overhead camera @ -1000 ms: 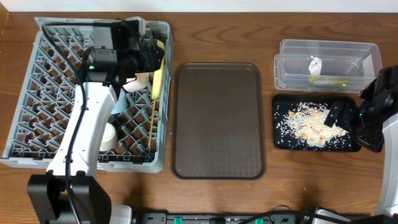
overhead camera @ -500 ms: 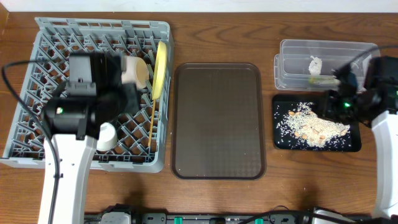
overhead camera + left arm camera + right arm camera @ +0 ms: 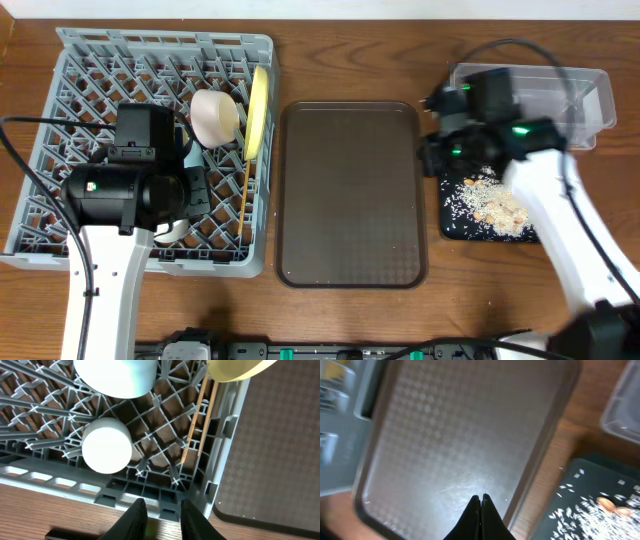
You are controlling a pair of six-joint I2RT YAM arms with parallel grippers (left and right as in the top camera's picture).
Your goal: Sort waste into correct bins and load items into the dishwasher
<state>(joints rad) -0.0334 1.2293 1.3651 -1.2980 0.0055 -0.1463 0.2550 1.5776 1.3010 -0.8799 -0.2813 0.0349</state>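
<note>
The grey dishwasher rack (image 3: 60,60) holds the yellow plate (image 3: 258,112) on edge, a cream bowl (image 3: 213,117), a white cup (image 3: 106,446), a light blue bowl (image 3: 117,375) and chopsticks (image 3: 197,420). My left gripper (image 3: 162,510) hangs over the rack's front rim, slightly open with nothing between its fingers. My right gripper (image 3: 481,497) is shut and empty above the right edge of the brown tray (image 3: 460,435). Rice scraps lie in the black tray (image 3: 455,225). The clear tub (image 3: 590,100) is partly hidden by the right arm (image 3: 540,190).
The brown serving tray (image 3: 350,195) lies between the rack and the bins. My left arm (image 3: 110,270) reaches over the rack's front left. Bare wooden table (image 3: 350,60) shows behind the tray and along the front edge.
My left arm has drawn back from the rack's far side to its front, and its jaws have narrowed. My right arm has swung left from beside the black tray to the brown tray's edge and shut.
</note>
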